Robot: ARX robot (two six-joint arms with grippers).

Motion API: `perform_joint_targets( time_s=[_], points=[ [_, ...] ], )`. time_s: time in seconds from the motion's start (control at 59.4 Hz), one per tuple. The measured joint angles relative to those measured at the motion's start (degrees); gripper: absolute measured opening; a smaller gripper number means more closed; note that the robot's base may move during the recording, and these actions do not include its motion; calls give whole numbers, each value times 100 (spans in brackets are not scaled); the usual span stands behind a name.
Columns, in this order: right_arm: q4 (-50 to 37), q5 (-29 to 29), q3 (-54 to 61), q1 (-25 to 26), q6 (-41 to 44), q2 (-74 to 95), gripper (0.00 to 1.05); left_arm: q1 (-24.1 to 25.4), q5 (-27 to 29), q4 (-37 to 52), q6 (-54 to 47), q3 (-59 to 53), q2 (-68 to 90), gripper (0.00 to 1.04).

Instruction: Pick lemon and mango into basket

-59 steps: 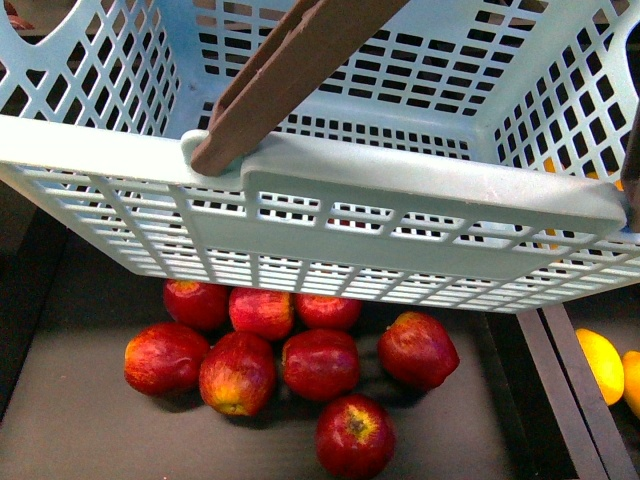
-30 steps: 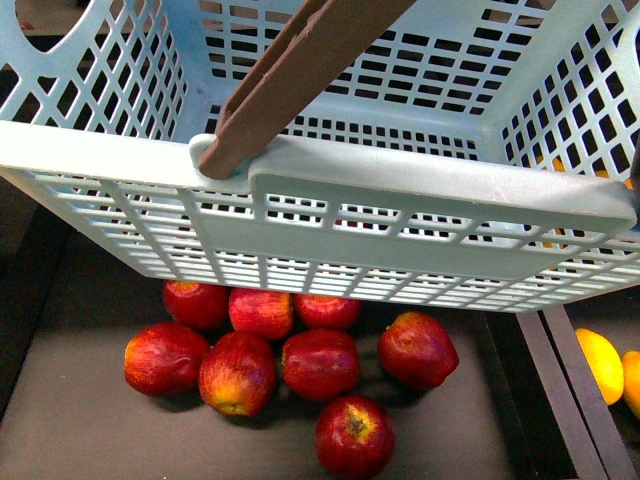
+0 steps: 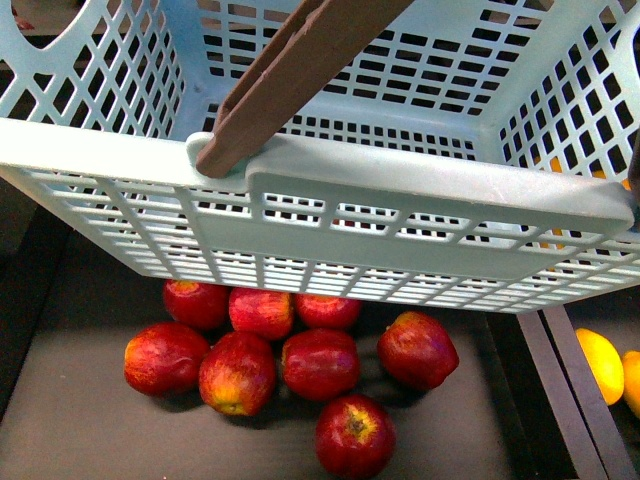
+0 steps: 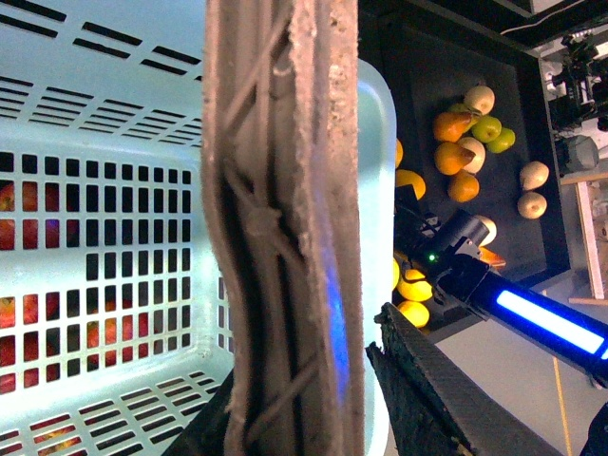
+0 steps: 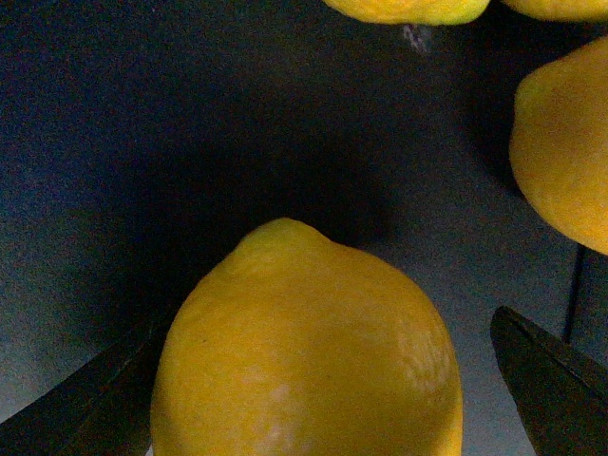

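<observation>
While basket [image 3: 420, 200] only wobbles versus a second ago, left tool [image 4: 294, 380] clamps its handle [image 3: 290, 70]; right tool [image 5: 330, 321], fingers apart, straddles lemon [image 5: 304, 370] at basket's 4 o'clock, grasp pending.

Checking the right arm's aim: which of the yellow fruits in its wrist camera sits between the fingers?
The lemon filling the view, nub showing, flanked by both dark fingers; the other three lie beyond, cut off.

Red apples [image 3: 320, 365], lemon [image 5: 304, 351] on dark surface [image 3: 80, 425]
</observation>
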State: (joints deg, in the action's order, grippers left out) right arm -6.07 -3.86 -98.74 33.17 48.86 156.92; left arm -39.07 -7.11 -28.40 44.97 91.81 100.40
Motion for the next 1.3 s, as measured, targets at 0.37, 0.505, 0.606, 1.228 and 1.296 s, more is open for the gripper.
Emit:
perform_joint_targets(
  time_s=[0.37, 0.505, 0.606, 1.228, 1.296],
  points=[
    [164, -15, 7, 13, -330, 61, 79, 0, 2, 0, 0, 0, 0, 27],
    [164, -44, 144, 55, -474, -15, 68, 0, 2, 0, -2, 0, 0, 27],
    [61, -271, 535, 162, -704, -236, 67, 0, 2, 0, -2, 0, 0, 27],
    [-1394, -2826, 4492, 385, -2837, -4900, 66, 0, 2, 0, -2, 0, 0, 27],
    [-1416, -2994, 4911, 245, -3169, -5595, 66, 0, 7, 0, -2, 0, 0, 27]
  ],
)
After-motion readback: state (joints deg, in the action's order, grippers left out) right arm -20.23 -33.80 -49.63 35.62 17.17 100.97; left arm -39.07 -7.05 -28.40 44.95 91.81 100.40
